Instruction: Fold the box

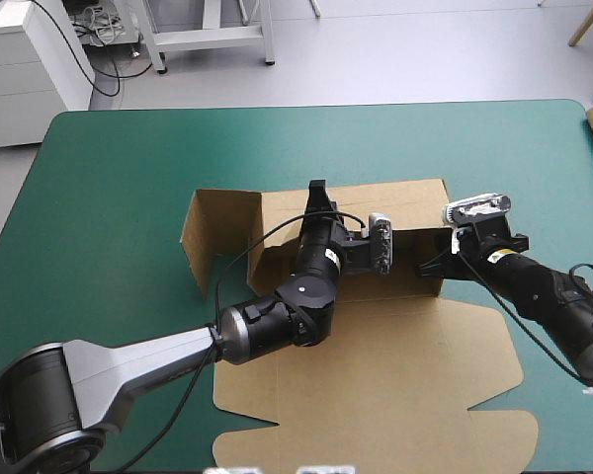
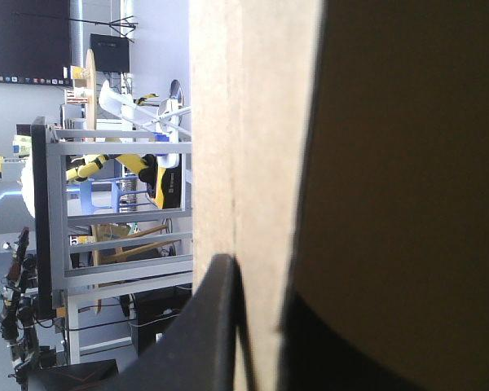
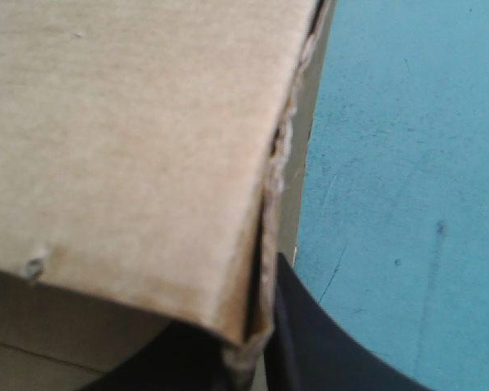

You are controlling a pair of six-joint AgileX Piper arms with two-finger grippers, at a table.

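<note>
Raising walls on the brown box (image 1: 405, 365) mid-frame on the worktop (image 1: 119, 168), we clamp the left hand (image 1: 318, 191) on its rear wall, the right hand (image 3: 248, 346) on its corner; next, probably, tuck that end inward.

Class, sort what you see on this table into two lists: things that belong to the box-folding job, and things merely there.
Belongs to the job:
brown box, rear wall raised
left hand, shut on that wall
right hand, shut on the wall's right end

Merely there:
teal-green table cover
</note>
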